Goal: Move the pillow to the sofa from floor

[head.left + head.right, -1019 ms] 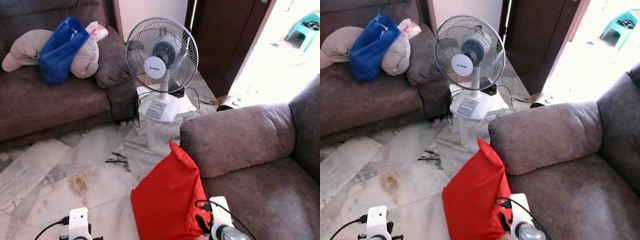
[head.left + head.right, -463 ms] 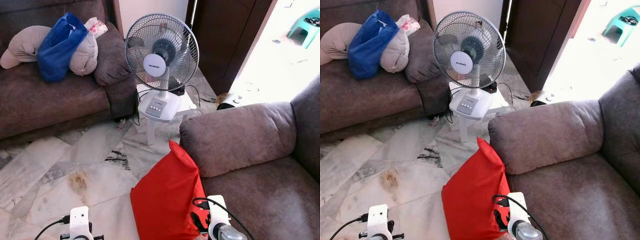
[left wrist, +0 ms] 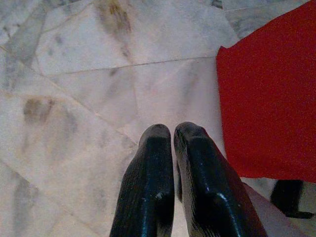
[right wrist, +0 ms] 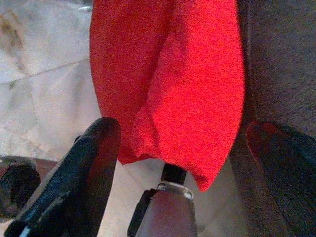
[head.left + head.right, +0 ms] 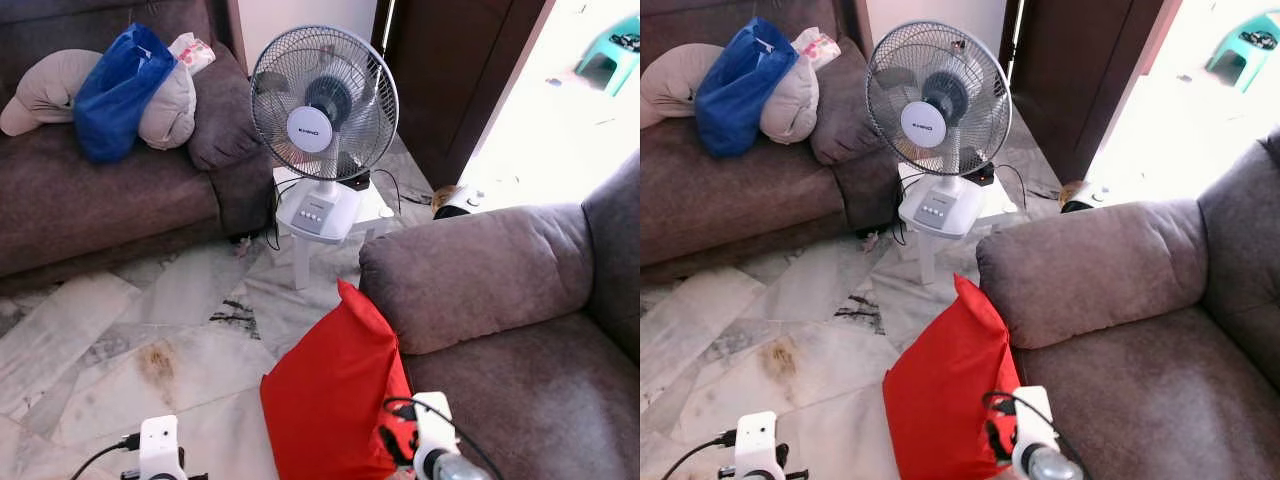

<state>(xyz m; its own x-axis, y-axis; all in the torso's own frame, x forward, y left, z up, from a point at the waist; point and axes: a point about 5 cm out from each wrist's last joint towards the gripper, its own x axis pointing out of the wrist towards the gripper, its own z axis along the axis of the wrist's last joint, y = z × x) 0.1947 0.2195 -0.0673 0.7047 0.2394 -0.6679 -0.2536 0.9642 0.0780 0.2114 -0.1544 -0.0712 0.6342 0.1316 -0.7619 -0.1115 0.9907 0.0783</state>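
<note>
right wrist view: red pillow (image 4: 168,84) stands on the floor (image 5: 120,340), leaning against the sofa (image 5: 500,290) front. right gripper (image 4: 182,163), jaws spread, straddles it, pre-grasp; next, close and lift. left gripper (image 3: 170,138) clenched, over the floor.

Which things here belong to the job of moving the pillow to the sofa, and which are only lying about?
For the job:
- red fabric pillow on the marble floor, leaning against the sofa
- grey-brown upholstered sofa
- right gripper, open around the pillow's lower end
- left gripper, shut, over the floor

Lying about:
- white pedestal fan
- blue plastic bag
- beige cushion
- teal plastic stool
</note>
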